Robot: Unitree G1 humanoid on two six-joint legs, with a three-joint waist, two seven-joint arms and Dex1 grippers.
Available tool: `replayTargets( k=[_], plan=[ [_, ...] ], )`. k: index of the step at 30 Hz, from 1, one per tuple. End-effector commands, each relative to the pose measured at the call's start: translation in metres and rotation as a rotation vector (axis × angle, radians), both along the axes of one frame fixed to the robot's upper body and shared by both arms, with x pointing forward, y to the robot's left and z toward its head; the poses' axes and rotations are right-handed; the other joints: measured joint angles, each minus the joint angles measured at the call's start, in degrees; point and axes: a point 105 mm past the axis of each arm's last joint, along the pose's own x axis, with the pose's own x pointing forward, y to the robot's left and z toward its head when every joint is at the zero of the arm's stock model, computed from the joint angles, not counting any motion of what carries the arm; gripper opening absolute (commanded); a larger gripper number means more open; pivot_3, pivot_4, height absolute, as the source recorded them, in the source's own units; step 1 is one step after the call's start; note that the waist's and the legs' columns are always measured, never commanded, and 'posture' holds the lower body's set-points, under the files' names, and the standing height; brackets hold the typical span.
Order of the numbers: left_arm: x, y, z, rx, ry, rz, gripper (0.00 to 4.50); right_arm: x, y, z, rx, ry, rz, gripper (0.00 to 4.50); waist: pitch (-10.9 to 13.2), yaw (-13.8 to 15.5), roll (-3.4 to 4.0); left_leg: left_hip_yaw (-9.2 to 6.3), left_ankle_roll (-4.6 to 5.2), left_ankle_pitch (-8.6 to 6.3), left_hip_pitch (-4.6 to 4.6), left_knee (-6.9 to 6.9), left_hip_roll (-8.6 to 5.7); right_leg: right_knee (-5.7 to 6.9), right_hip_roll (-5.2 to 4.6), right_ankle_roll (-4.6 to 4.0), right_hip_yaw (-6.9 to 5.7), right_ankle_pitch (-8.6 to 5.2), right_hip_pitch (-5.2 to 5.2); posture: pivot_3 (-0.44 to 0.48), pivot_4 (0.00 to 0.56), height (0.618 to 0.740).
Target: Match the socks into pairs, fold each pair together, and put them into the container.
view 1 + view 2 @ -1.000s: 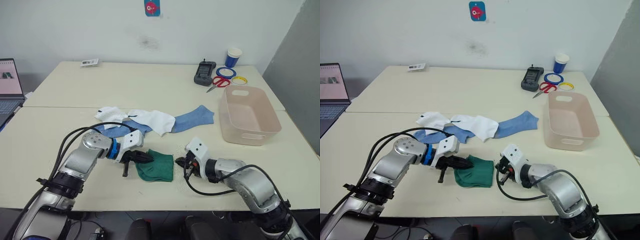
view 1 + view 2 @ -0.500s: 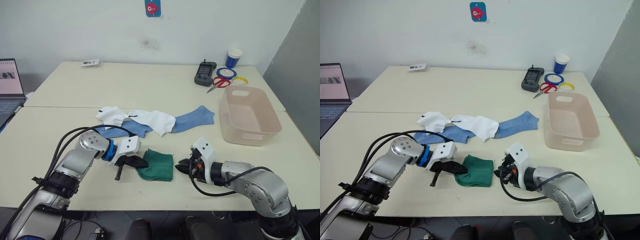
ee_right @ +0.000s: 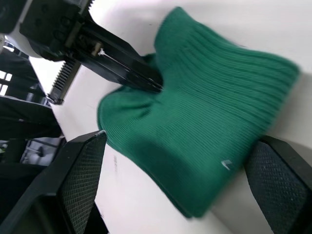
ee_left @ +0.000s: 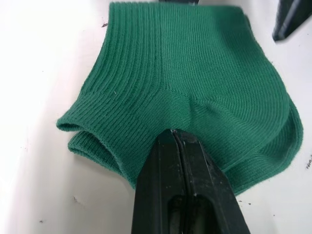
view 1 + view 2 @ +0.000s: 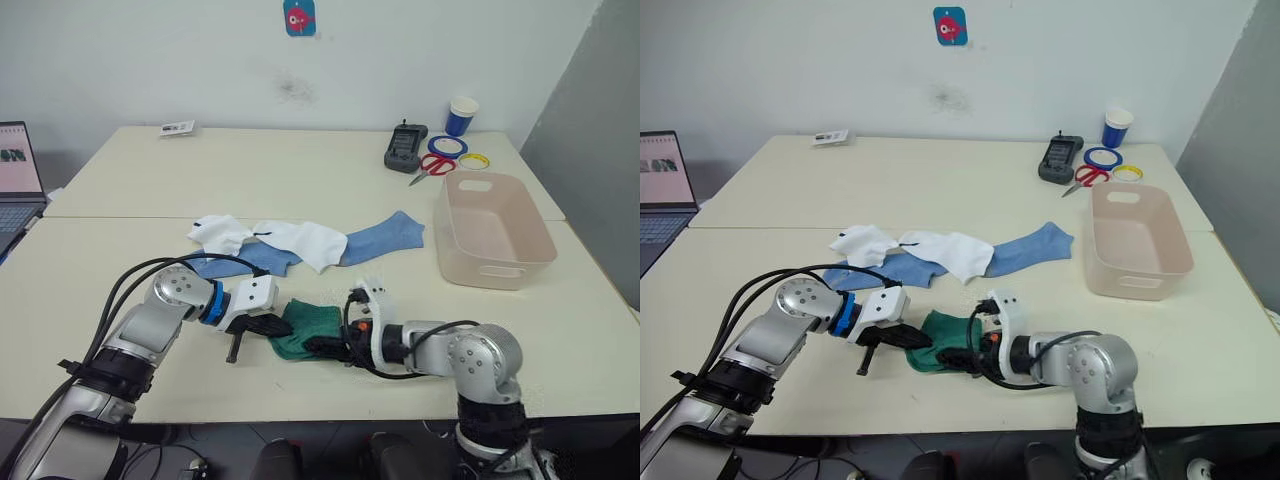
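Note:
A folded dark green pair of socks lies near the table's front edge. My left gripper is shut, and its tips rest on the pair's left side. My right gripper is open and reaches in from the right, its fingers standing wide on either side of the green cloth. Further back lie two white socks over two light blue socks. The pink-beige container stands empty at the right.
Behind the container are scissors, tape rolls, a black device and a paper cup. A laptop sits at the far left edge. Cables loop from both arms.
My right gripper has opened and swung left from beside the green pair until its fingers straddle it. The left gripper has stayed shut at the pair's left side.

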Motion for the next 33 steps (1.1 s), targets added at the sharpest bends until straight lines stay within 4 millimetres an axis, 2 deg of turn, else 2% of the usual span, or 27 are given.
replayTargets(
  k=[1, 11, 14, 21, 24, 25, 31, 33],
  plan=[
    [-0.004, 0.008, -0.015, 0.062, 0.046, 0.027, 0.00, 0.007, 0.014, 0.004, 0.062, 0.023, -0.004, 4.49, 0.00, -0.05, 0.01, 0.00, 0.00, 0.00, 0.00, 0.00, 0.00, 0.00, 0.00, 0.00, 0.00, 0.00, 0.00, 0.000, 0.150, 0.732],
    [-0.004, 0.010, -0.014, 0.060, 0.043, 0.036, 0.00, 0.020, 0.032, 0.004, 0.133, 0.033, -0.008, 4.49, -0.07, -0.72, 0.03, -0.01, 0.00, 0.00, 0.03, -0.01, 0.00, 0.05, 0.00, 0.00, 0.00, 0.00, 0.01, 0.000, 0.150, 0.732],
    [-0.003, 0.009, -0.012, 0.046, 0.037, 0.048, 0.00, 0.020, 0.034, 0.003, 0.133, 0.032, -0.008, 3.86, -0.06, -0.73, 0.04, -0.01, 0.00, 0.00, 0.02, -0.01, 0.00, 0.05, 0.00, 0.00, 0.00, 0.00, 0.01, 0.000, 0.150, 0.732],
    [-0.002, 0.006, -0.007, -0.005, 0.040, 0.078, 0.00, 0.020, 0.029, 0.003, 0.119, 0.006, -0.016, 1.44, -0.05, -0.73, 0.05, 0.00, 0.00, 0.00, -0.02, -0.01, 0.02, 0.04, -0.01, 0.00, 0.01, 0.00, -0.03, 0.000, 0.150, 0.732],
    [-0.004, 0.005, -0.002, -0.051, 0.060, 0.078, 0.00, 0.019, 0.021, 0.003, 0.097, -0.028, -0.018, 0.28, -0.04, -0.73, 0.05, -0.01, 0.00, 0.00, -0.03, -0.01, 0.03, 0.04, -0.03, 0.00, 0.01, 0.00, -0.03, 0.000, 0.150, 0.732],
    [-0.005, 0.003, 0.003, -0.086, 0.073, 0.081, 0.00, 0.019, 0.018, 0.003, 0.087, -0.040, -0.020, 0.02, -0.04, -0.74, 0.05, 0.00, 0.00, 0.00, -0.04, -0.02, 0.03, 0.04, -0.03, 0.00, 0.02, 0.00, -0.04, 0.000, 0.150, 0.732],
    [-0.002, -0.009, 0.031, -0.214, 0.129, 0.100, 0.00, 0.016, 0.001, 0.005, 0.038, -0.131, -0.034, 0.02, 0.04, -0.60, 0.03, -0.03, 0.00, 0.00, -0.18, -0.01, 0.02, -0.03, -0.09, 0.01, -0.03, 0.00, -0.10, 0.000, 0.150, 0.732],
    [-0.002, -0.017, 0.045, -0.262, 0.145, 0.088, 0.60, 0.012, -0.009, 0.009, 0.033, -0.163, -0.045, 0.00, 0.07, -0.52, 0.01, -0.03, 0.00, 0.00, -0.21, -0.01, 0.00, -0.08, -0.11, 0.01, -0.02, -0.01, -0.10, 0.000, 0.150, 0.732]
  ],
)
